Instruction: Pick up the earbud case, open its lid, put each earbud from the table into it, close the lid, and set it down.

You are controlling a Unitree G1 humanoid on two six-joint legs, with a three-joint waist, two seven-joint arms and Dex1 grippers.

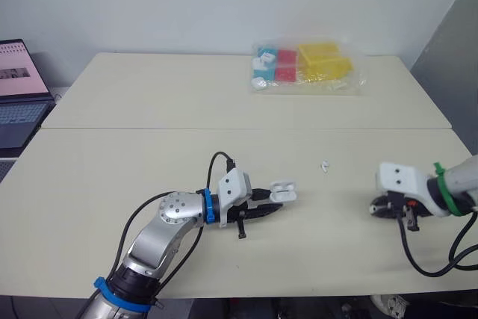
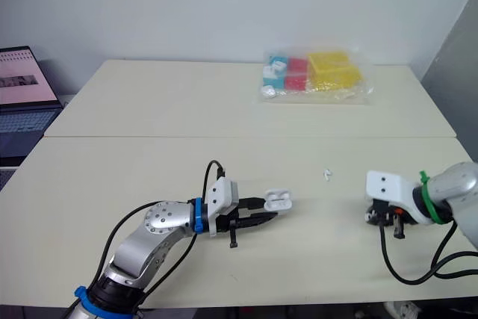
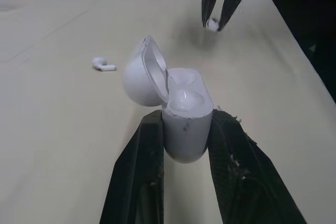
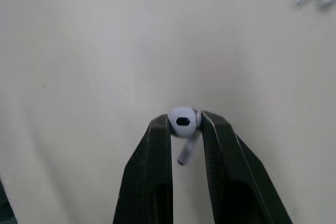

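My left gripper point(image 1: 278, 201) is shut on the white earbud case point(image 3: 178, 109), whose lid stands open and whose sockets look empty. It hovers low over the table's middle. At the right, my right gripper point(image 4: 185, 123) is shut on a white earbud point(image 4: 182, 120), pinched at its head with the stem hanging down. That gripper also shows in the left wrist view as the right gripper point(image 3: 216, 22) just above the table. A second earbud point(image 1: 325, 165) lies loose on the table between the two grippers, also seen as the earbud point(image 3: 103, 64).
The cream table point(image 1: 149, 162) has a seam across its middle. A clear bag point(image 1: 308, 66) of yellow, red and blue items lies at the far side. A laptop point(image 1: 16, 95) stands off the left edge. Cables trail from both wrists.
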